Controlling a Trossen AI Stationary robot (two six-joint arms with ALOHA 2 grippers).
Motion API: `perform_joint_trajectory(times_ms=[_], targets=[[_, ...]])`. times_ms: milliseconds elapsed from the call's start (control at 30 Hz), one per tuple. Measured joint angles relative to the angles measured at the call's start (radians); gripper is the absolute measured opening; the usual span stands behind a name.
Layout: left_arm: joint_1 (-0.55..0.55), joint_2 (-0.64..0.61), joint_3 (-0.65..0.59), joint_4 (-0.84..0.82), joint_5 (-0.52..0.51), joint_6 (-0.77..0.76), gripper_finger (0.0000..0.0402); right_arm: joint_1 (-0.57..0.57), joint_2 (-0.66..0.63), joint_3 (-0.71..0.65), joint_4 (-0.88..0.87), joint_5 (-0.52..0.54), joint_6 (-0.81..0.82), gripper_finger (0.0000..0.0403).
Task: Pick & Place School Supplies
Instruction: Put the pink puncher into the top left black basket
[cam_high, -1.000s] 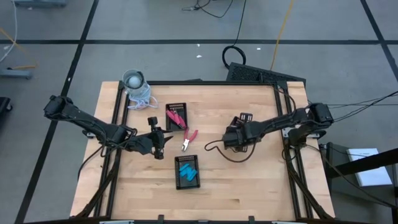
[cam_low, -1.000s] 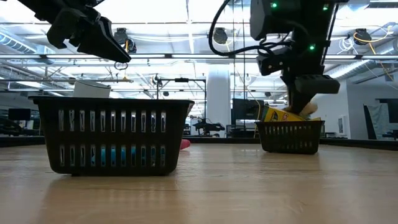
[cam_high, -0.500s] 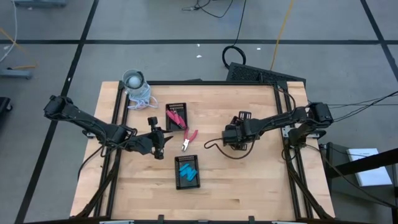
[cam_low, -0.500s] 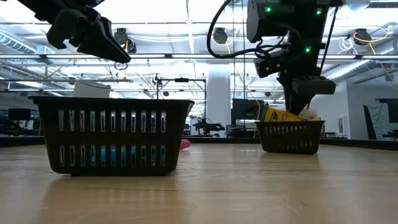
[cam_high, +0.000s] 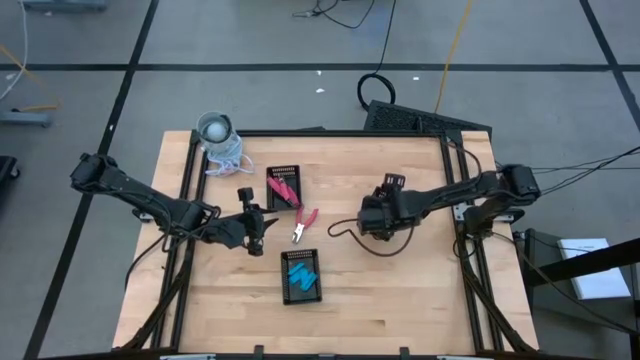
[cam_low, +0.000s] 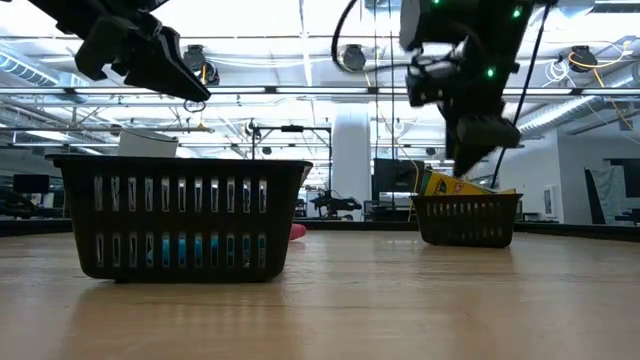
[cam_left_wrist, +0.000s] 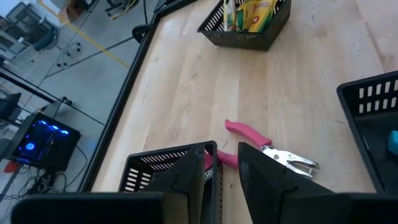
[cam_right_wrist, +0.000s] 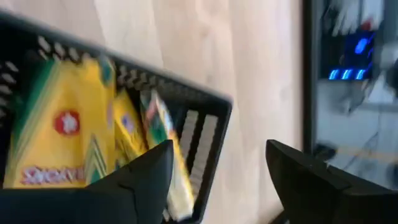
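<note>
A small black basket at the table's right middle holds yellow crayon boxes, standing on end and leaning inside it. My right gripper hangs open just above and beside that basket, nothing between its fingers. My left gripper hovers left of centre, its fingers a narrow gap apart and holding nothing. A red-handled plier-like tool lies flat on the wood just beyond it. One black tray holds more red tools, and another tray holds light-blue pieces.
A grey-white round cup stands at the far left corner. Black rails run along the table's edges. A dark cable hangs in a loop from the right arm, above the wood. Bare wood lies along the near edge.
My right gripper has opened over the basket of yellow boxes, tipped a little and drawn slightly up from its rim. The yellow boxes stay in the basket.
</note>
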Motion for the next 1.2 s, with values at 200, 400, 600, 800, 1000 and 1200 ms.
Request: perform_joint_trajectory(times_ms=[200, 400, 600, 800, 1000, 1200], targets=[[0.044, 0.0, 0.0, 0.0, 0.001, -0.007, 0.0102, 0.072, -0.09, 0.001, 0.231, 0.002, -0.153, 0.0251], [0.13, 0.023, 0.0, 0.026, 0.102, -0.049, 0.0102, 0.14, -0.109, 0.002, 0.588, -0.228, -0.351, 0.0251], [0.208, 0.156, 0.001, 0.107, 0.282, 0.022, 0.0102, 0.145, -0.081, -0.001, 0.688, -0.323, -0.477, 0.0251], [0.265, 0.21, -0.001, 0.111, 0.336, 0.038, 0.0102, 0.074, -0.021, -0.001, 0.717, -0.437, -0.569, 0.0251], [0.292, 0.212, 0.0, 0.125, 0.37, 0.029, 0.0102, -0.027, 0.104, 0.0, 0.819, -0.556, -0.703, 0.0251], [0.307, 0.212, 0.0, 0.124, 0.388, 0.027, 0.0102, -0.107, 0.208, 0.001, 0.938, -0.633, -0.801, 0.0251]])
